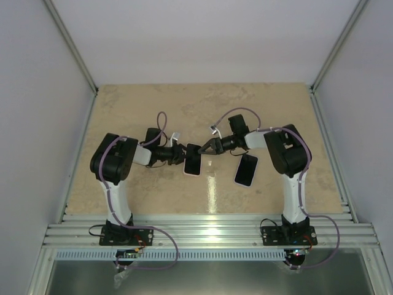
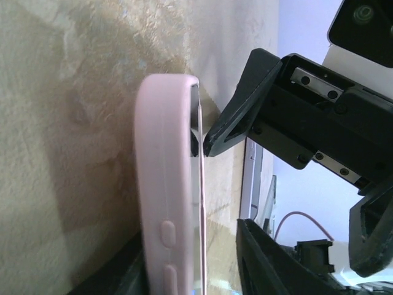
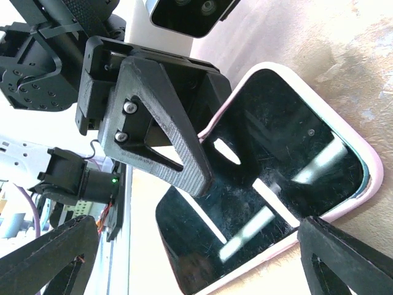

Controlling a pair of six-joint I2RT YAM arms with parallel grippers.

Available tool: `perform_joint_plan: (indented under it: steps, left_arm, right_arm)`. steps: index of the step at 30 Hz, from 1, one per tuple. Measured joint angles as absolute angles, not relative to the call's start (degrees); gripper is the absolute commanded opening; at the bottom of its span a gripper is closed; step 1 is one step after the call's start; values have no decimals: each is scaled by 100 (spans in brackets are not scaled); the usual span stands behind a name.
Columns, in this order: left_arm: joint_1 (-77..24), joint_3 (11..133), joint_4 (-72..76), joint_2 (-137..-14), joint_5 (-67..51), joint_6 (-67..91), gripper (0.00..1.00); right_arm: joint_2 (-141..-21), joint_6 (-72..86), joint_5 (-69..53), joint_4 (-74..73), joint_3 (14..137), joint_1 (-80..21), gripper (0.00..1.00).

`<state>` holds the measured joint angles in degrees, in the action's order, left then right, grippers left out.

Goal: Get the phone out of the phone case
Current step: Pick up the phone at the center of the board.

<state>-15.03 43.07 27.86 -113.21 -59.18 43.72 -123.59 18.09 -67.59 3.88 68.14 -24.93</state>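
Case (image 1: 193, 161) btwn left pincer (image 1: 183, 155) jaws, grip unclear. Right pincer (image 1: 205, 147) wide open; top and left wrist cams show loose phone (image 1: 245, 169) beside it.

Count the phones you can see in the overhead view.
2. The cased phone is mid-table at the left end effector; a bare phone lies flat to its right, beside the right arm. None appears hidden.

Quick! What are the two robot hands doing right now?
Left gripper: around the pink phone case; whether it grips cannot be told.
Right gripper: open, holding nothing.
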Motion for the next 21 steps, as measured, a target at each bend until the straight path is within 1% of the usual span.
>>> perform_joint_plan:
  steps: [2,5,8,13,18,21]
  left_arm:
    - [-1522,4348,2707,-11319,-5885,4351,21]
    - [-1538,4460,2375,-11319,-5763,4154,12]
    - [-1546,4598,2008,-11292,-5730,3892,0]
    - [-1588,5122,1046,-11242,-5636,3181,0]
    - [-1586,5854,-84,-11166,-5664,2346,0]
    - [-1586,6267,-860,-10888,-5782,1826,0]
  right_arm:
    - [-12361,1806,-6779,392,6814,-2488,91]
    - [-12361,1804,-6777,399,6814,-2486,90]
    - [-12357,1804,-6748,412,6807,-2453,88]
    - [-12287,1686,-6506,224,6812,-2255,83]
    - [-12053,1184,-6270,-655,7050,-1855,81]
    - [-11596,836,-6215,-1168,7177,-1632,77]
